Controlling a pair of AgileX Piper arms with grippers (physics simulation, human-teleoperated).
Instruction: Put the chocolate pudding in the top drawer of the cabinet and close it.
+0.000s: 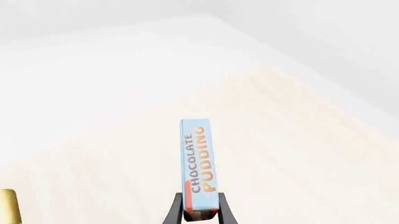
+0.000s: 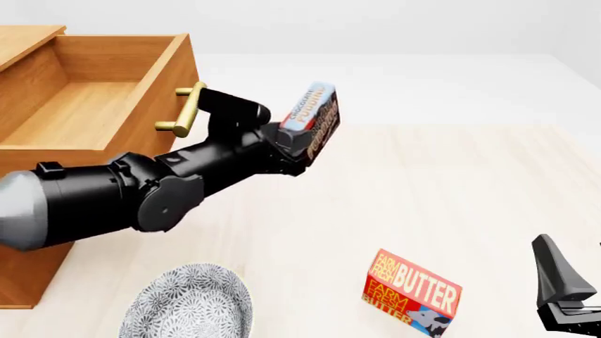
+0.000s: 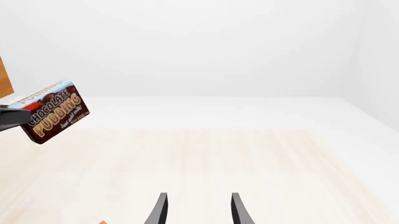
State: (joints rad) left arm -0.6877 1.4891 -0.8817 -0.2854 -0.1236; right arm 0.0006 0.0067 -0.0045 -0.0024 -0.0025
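My left gripper (image 2: pixel 298 141) is shut on the chocolate pudding (image 2: pixel 314 118), a thin brown and red box with a light blue top, held in the air to the right of the cabinet (image 2: pixel 38 232). In the left wrist view the chocolate pudding (image 1: pixel 199 168) stands up between my left gripper's (image 1: pixel 201 213) dark fingers. The right wrist view catches the chocolate pudding (image 3: pixel 53 114) from the side. The top drawer (image 2: pixel 89 98) is pulled out and looks bare inside, its brass handle (image 2: pixel 186 109) close beside my left arm. My right gripper (image 3: pixel 197 210) is open and holds nothing, low at the front right (image 2: pixel 564 299).
A red butter box (image 2: pixel 413 292) lies on the table to the left of my right gripper. A grey patterned bowl (image 2: pixel 193 303) sits at the front edge, below my left arm. A piece of brass handle (image 1: pixel 7 205) shows at the left wrist view's edge.
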